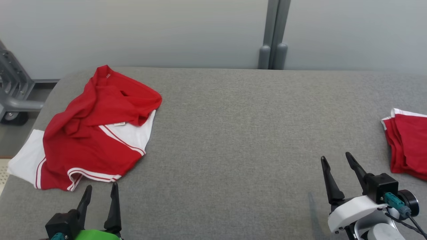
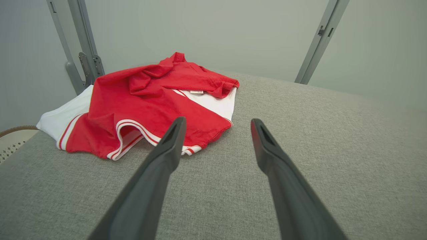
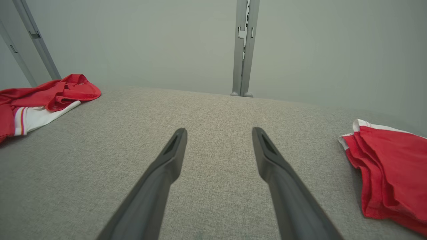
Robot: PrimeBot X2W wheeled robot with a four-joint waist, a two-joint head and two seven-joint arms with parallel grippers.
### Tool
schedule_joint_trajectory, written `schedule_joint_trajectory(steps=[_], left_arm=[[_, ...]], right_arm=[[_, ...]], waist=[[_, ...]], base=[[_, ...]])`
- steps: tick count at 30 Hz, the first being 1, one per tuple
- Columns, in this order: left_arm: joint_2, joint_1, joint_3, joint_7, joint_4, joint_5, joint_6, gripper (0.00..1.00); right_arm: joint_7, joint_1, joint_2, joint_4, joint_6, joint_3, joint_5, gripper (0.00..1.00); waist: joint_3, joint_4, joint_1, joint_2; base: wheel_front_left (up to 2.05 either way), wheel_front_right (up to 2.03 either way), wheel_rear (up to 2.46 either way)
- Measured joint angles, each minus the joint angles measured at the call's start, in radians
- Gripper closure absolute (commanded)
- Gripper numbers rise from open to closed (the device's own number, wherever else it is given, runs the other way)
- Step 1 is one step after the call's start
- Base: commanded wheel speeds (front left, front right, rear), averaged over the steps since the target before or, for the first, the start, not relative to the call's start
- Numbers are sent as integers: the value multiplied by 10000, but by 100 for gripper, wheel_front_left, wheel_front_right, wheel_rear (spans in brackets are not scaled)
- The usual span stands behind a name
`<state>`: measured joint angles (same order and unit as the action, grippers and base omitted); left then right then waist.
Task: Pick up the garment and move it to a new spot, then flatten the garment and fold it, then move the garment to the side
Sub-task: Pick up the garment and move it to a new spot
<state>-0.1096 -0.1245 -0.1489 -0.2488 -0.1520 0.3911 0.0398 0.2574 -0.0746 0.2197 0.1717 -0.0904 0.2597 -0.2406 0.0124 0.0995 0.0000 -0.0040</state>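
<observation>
A crumpled red and white garment (image 1: pixel 96 130) lies at the left end of the grey padded table (image 1: pixel 233 133), one white part hanging over the left edge. The left wrist view shows the garment (image 2: pixel 143 103) just beyond the fingertips. My left gripper (image 1: pixel 101 190) hovers open just short of its near hem, nothing between the fingers. Over the table's near right part my right gripper (image 1: pixel 335 160) is open and empty too. In the right wrist view the garment (image 3: pixel 46 96) lies far off to the left.
A folded stack of red and white clothes (image 1: pixel 408 146) sits at the table's right edge, close to the right gripper; the right wrist view has the stack (image 3: pixel 390 170) at its right. A grey post (image 1: pixel 273 36) stands behind the table. A wheeled grey frame (image 1: pixel 13 96) stands off the left end.
</observation>
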Motion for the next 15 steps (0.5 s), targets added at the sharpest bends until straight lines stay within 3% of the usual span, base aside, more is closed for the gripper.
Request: schedule_joint_trajectory(steps=[15], left_arm=[[-17,-159,800,0,142,2,44,0]], right_arm=[[0,125,-397,63,468,669,299,0]], waist=[[76,1640,0,0]], base=[[0,0,0]])
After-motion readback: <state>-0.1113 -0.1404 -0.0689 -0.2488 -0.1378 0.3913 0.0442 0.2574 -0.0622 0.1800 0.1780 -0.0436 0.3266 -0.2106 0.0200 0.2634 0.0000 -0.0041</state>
